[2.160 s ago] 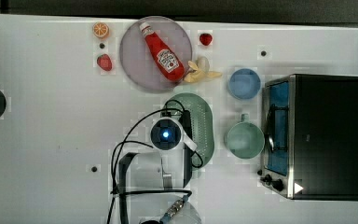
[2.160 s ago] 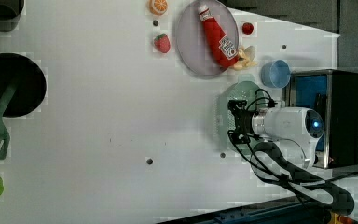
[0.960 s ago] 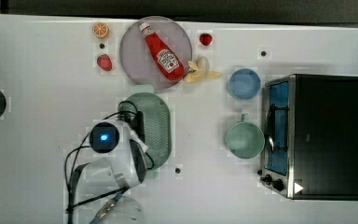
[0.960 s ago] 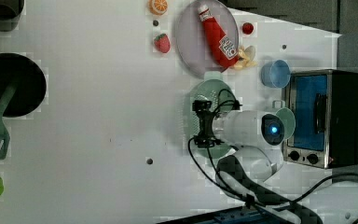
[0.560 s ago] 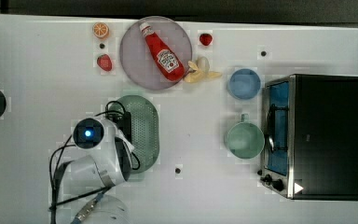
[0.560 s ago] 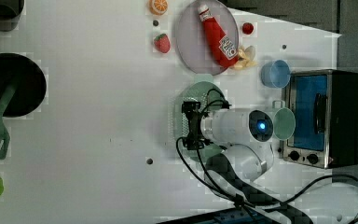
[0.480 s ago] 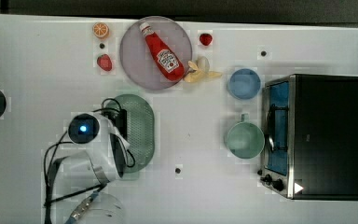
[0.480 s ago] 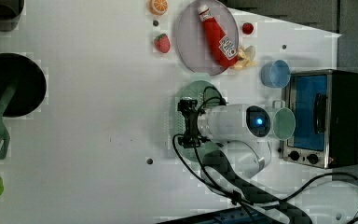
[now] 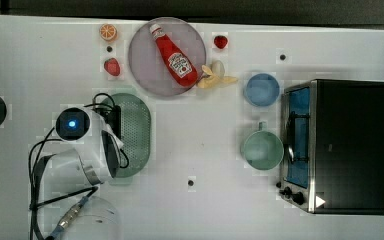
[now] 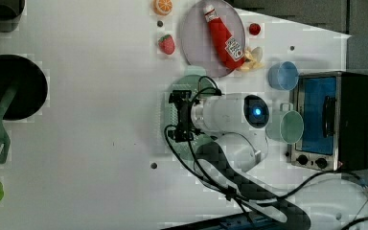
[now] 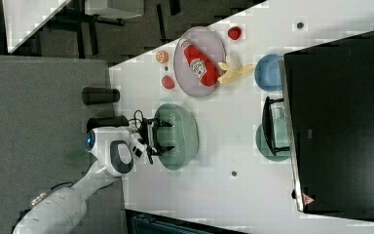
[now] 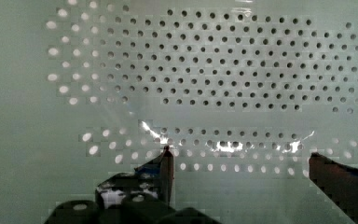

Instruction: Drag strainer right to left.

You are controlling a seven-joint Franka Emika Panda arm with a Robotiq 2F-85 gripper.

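Up close, wrist view alone shows pincer (image 12: 237,163) fingers apart inside strainer (image 12: 205,70), right view shows strainer (image 11: 177,136) below plate (image 11: 195,73), farther from mug (image 9: 261,148) than before.

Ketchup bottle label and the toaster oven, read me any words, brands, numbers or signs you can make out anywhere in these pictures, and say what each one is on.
No text can be read.
Red plastic ketchup bottle on the round grey plate: its white label carries print, too blurred to read.
Black toaster oven: a small white triangle sign at its corner by the knobs, symbol unreadable; in the right view it looks red.
Pale green oval perforated strainer: no markings visible.
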